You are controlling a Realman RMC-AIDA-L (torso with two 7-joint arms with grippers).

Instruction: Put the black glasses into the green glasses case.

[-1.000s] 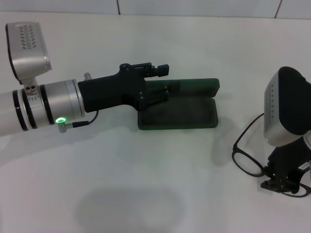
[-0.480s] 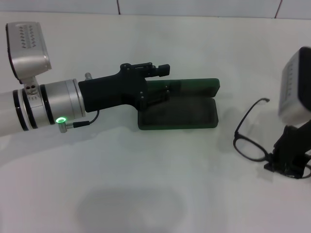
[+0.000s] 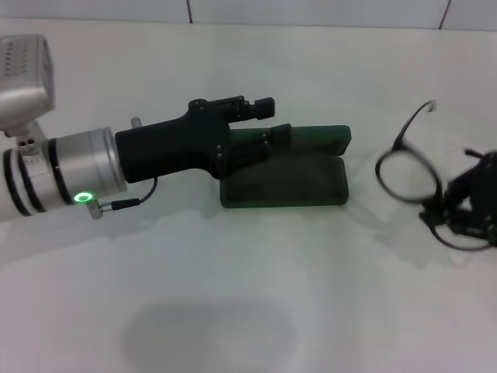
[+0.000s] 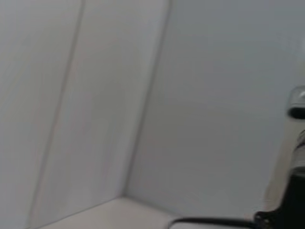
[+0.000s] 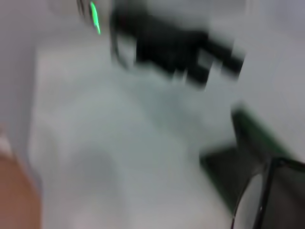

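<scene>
Right hand (image 3: 466, 214) sits at the right edge of the head view, low over the white table (image 3: 233, 311), closed on the black glasses (image 3: 409, 172). It grips the pair at its right side; the fingers are nearly closed and pinch the frame. The glasses are off the table, tilted up: one round lens faces the camera, one temple arm sticks up and back, and the other lens is mostly hidden behind the hand.

The green glasses case (image 3: 283, 183) lies open mid-table, well left of the glasses and apart from them. The lid stands back along the far side; the dark-lined tray faces up nearer the camera.

Left hand (image 3: 260, 132) reaches in from the left, with its black body over the case's left end. The fingers are well above the lid and hinge area and do not touch it. They stand part open and do not clamp the lid.

Right wrist view: blurred. The case (image 5: 228, 162) shows as a dark green edge with the glasses rim (image 5: 259, 200) just in front; the left hand (image 5: 181, 52) is a black blur farther off.

Left wrist view: only wall, a strip of table and a bit of the right arm and the black glasses frame at the edge; neither the case nor the left hand's own fingers are seen.
</scene>
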